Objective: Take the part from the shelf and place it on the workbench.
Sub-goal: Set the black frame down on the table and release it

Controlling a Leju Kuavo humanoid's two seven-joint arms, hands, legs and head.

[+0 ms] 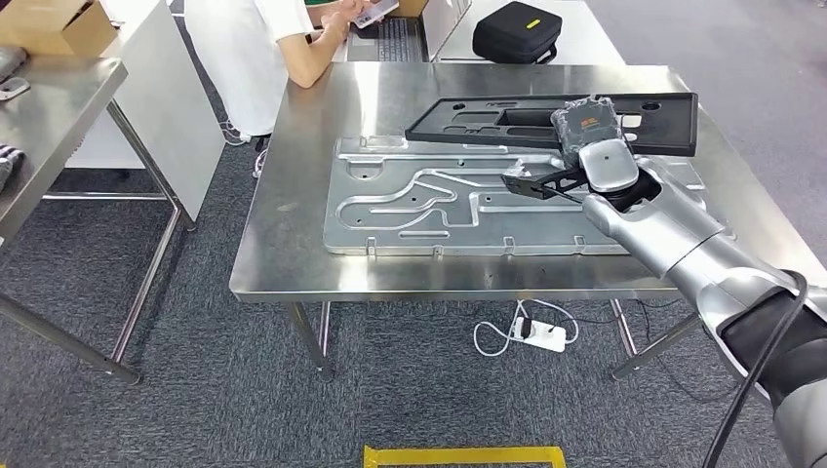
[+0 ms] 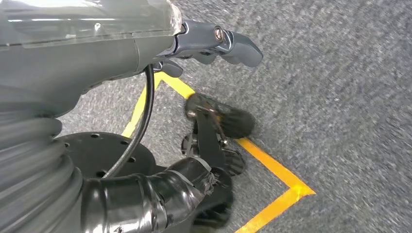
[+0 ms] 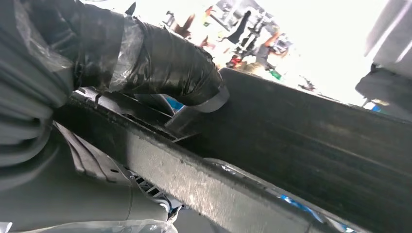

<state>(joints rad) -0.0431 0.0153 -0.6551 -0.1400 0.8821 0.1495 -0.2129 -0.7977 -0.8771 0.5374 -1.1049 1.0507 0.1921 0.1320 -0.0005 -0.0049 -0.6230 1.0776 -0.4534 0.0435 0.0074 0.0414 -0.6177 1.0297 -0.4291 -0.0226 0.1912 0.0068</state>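
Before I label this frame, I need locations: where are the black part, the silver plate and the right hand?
black part (image 1: 468,115): head view, its left end.
silver plate (image 1: 390,210): head view, grooved left area.
right hand (image 1: 588,125): head view, back of hand gripping the part.

person (image 1: 255,49) seated | black case (image 1: 516,31) | power strip (image 1: 542,335) on carpet | cardboard box (image 1: 60,24)
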